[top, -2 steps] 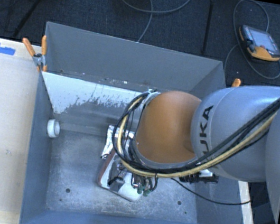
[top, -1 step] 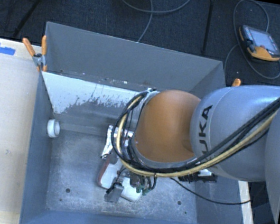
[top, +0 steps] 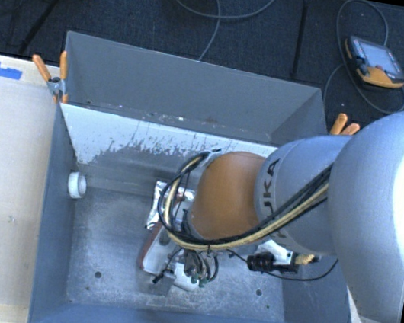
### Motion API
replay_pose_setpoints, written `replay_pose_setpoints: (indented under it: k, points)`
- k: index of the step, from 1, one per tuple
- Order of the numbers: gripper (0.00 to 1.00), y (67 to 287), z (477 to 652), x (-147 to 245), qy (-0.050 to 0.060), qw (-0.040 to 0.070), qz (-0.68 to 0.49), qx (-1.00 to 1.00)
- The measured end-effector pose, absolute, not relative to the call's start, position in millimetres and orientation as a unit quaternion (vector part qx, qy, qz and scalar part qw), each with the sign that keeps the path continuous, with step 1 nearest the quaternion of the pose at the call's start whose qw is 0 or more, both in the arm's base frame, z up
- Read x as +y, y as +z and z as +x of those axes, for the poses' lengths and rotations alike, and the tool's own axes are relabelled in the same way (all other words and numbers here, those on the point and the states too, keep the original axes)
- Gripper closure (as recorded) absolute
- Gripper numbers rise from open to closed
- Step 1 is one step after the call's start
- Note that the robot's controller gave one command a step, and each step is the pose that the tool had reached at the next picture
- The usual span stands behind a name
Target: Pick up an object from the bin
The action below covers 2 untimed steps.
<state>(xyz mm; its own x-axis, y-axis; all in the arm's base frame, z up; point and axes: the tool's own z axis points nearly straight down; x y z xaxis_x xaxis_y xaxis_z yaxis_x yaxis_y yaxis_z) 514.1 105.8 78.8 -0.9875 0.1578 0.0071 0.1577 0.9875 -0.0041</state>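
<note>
My gripper (top: pixel 170 266) is low over the middle of the bin floor, mostly hidden beneath the arm's orange cover. Right under it lies a flat reddish-brown thing (top: pixel 148 249), tilted along the gripper's left side. A small white thing (top: pixel 186 279) lies against the gripper's lower right. Whether either one is held cannot be made out. A shiny silver piece (top: pixel 157 205) sticks out at the cover's left edge.
A small white cylinder (top: pixel 76 185) rests against the left wall of the bin, far from the gripper. Another white thing (top: pixel 276 250) lies to the right under the arm, by a black cable plug. The arm covers the bin's right half.
</note>
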Motion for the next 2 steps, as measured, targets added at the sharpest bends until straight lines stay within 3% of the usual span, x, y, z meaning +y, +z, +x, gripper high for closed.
replay_pose_setpoints:
  k: [1,2]
  points:
    - [1.00,82,515.5,107,0.000,0.001,-0.080,-0.997]
    - [1.00,217,516.1,112,-0.001,-0.003,-0.099,-0.995]
